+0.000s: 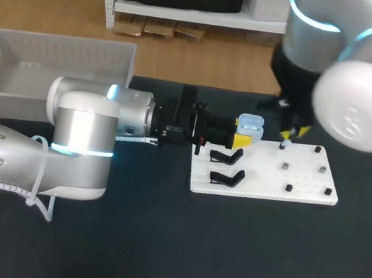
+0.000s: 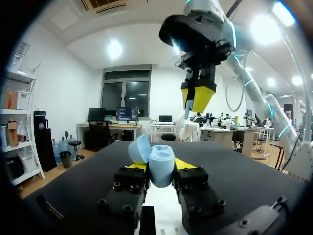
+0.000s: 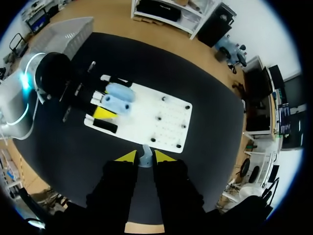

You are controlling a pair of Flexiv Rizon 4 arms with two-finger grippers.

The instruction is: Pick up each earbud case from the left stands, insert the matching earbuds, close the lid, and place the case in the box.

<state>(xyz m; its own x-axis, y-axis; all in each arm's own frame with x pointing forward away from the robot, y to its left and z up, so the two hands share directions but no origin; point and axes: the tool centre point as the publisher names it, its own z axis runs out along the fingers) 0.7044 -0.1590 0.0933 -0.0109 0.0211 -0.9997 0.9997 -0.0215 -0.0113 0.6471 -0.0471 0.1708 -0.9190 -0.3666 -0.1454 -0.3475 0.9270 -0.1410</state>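
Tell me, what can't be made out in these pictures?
1. Inside of the open earbud case: left wrist view shows only its outer shell; head view too small.
2. Right pincer: head view, mostly hidden behind its own blurred arm.
3. The earbud it holds: right wrist view, too small for detail.

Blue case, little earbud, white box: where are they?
blue case (image 2: pixel 161 167): left wrist view, on its rounded body.
earbud (image 3: pixel 145 158): right wrist view, on its pale body.
white box (image 1: pixel 64 53): head view, on its back wall.

No legible text or labels anywhere.
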